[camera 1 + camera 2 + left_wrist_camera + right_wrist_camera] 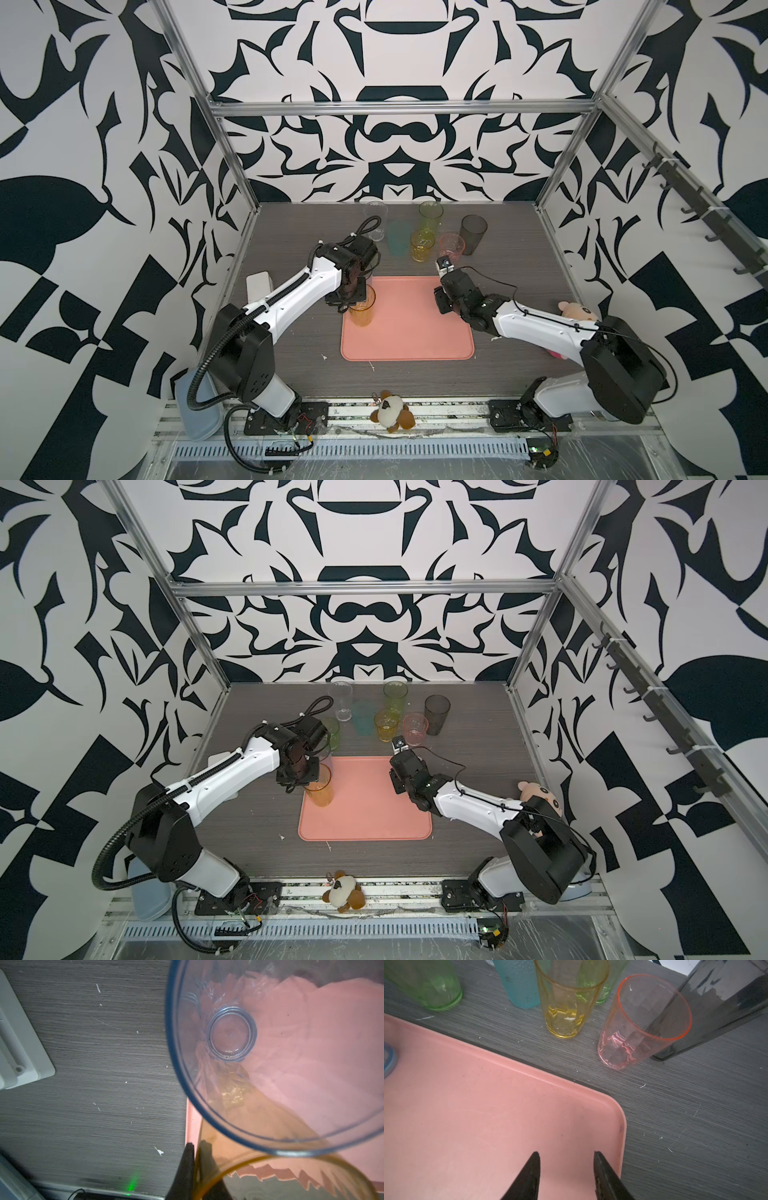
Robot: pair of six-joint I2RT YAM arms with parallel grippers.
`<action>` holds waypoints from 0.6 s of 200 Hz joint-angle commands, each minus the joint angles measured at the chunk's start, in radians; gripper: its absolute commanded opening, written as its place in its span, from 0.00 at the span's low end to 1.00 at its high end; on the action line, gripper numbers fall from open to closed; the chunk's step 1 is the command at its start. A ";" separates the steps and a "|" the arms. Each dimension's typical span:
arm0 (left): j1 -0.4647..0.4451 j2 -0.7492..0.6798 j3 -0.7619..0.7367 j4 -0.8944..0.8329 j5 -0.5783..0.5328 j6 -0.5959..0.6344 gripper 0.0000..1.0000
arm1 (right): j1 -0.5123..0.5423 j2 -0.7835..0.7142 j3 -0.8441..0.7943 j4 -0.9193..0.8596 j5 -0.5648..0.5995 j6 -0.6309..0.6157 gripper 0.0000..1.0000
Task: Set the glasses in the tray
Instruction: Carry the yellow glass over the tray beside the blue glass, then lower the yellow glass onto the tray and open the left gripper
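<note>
1. The tray (415, 328) is the biggest thing here. It sits lower middle in both top views, flat with a low rim and mostly bare.
2. The smoky grey tumbler (473, 233) is on the table above the tray's upper right corner. It's tall and I'm guessing light, so probably tippy. I'd take it at the rim, one finger inside and one outside, rather than squeeze the slick wall.
3. The orange tumbler (362, 311) is upright at the tray's left edge. My left gripper (196, 1163) is pressed together on its wall at the rim, one finger either side. I can't tell if the base is fully down.
4. The blue tumbler (230, 1034) stands on the tray just beside the orange one. The left wrist view looks right down into it.
5. The pink tumbler (643, 1022) is short and sits just beside the grey one, on the table off the tray's corner. It's the closest glass to my right gripper (566, 1154), which hovers over that corner with jaws spread and nothing between them. It looks thin, stiff and slippery, so I'd pinch the rim gently.
6. The yellow tumbler (566, 1001) is short too, left of the pink one in the right wrist view. Same deal: light, slick, grab the rim.
</note>
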 commanded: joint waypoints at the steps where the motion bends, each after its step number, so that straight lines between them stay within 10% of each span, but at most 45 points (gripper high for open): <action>1: 0.001 0.017 0.025 -0.040 -0.015 -0.018 0.00 | -0.001 0.002 0.039 -0.004 0.018 -0.005 0.46; 120: 0.001 -0.016 0.014 -0.066 0.006 -0.037 0.01 | -0.001 0.000 0.039 -0.006 0.017 -0.005 0.46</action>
